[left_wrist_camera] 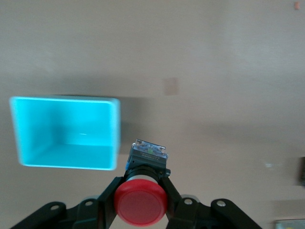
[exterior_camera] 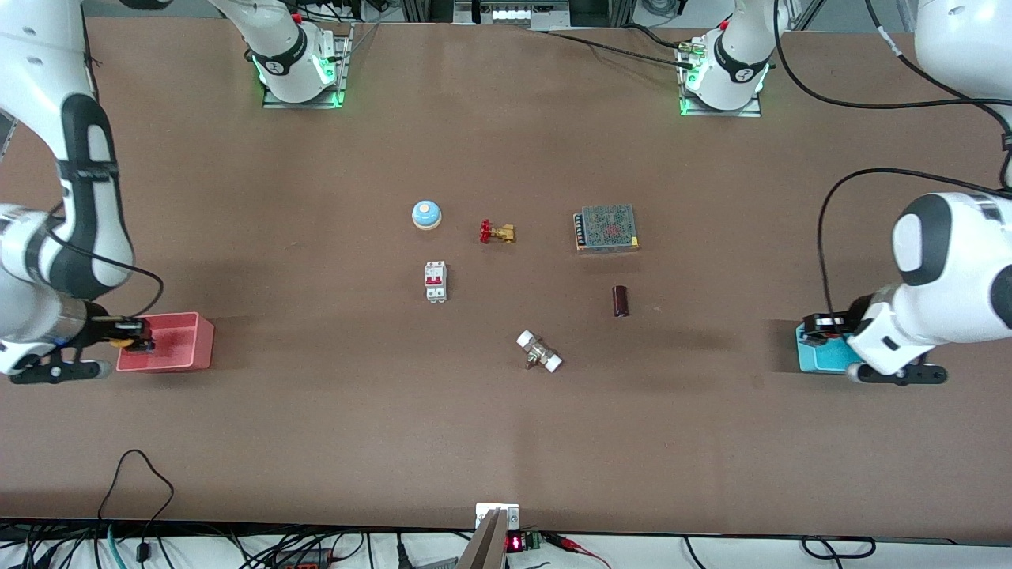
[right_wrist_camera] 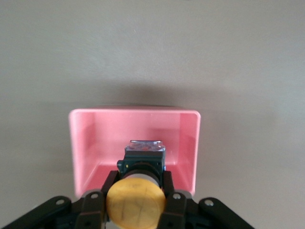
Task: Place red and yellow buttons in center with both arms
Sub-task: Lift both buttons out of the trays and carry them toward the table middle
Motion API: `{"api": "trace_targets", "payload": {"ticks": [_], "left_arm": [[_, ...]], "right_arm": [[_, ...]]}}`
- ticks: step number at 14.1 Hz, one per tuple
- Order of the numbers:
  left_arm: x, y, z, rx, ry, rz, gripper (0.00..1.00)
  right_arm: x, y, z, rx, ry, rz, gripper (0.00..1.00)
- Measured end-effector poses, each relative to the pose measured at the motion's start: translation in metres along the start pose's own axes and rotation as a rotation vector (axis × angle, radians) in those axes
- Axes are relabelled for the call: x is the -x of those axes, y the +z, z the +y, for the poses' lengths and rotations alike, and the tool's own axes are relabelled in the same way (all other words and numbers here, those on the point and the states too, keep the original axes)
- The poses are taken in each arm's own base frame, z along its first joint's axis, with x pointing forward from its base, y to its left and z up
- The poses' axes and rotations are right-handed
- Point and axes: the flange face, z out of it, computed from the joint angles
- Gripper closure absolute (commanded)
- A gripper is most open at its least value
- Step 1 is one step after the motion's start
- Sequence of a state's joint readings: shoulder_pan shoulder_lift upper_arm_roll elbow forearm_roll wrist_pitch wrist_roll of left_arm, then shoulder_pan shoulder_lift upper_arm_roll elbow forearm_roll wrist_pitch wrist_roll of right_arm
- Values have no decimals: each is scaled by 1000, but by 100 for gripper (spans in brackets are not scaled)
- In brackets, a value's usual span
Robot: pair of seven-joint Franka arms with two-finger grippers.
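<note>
Round glossy caps: left gripper (left_wrist_camera: 141, 202) clamps red button (left_wrist_camera: 140, 204), right gripper (right_wrist_camera: 136, 202) yellow button (right_wrist_camera: 136, 201).

No readable text, labels or numbers on anything.

Cyan bin (exterior_camera: 818, 359): partly hidden under the left arm's wrist on the table's right side
Red button (left_wrist_camera: 141, 204): cap whole, just above the left wrist picture's lower edge
Yellow button (right_wrist_camera: 136, 202): cap cropped; body (right_wrist_camera: 141, 160) hides part of pink bin (right_wrist_camera: 86, 143)
</note>
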State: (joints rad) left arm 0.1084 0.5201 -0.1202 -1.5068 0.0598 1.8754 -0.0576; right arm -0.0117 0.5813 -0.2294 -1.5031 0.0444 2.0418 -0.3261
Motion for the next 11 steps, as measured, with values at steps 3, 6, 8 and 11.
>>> {"api": "trace_targets", "payload": {"ticks": [3,6,8,11], "left_arm": [[7,16,52,23,-36,-34,70],[11,38,93,32,-67,-69,70],[12,58,120,33,-99,-68,70],[20,98,156,58,-120,-61,70]], "right_arm": [[3,-55,-37,-39,-31,26,70],[-10,-63,-121,-54,-26,28,70],[-15,-55,-196,-96,-12,12,70],[-12,-31,-294,-139,42,-36,70]]}}
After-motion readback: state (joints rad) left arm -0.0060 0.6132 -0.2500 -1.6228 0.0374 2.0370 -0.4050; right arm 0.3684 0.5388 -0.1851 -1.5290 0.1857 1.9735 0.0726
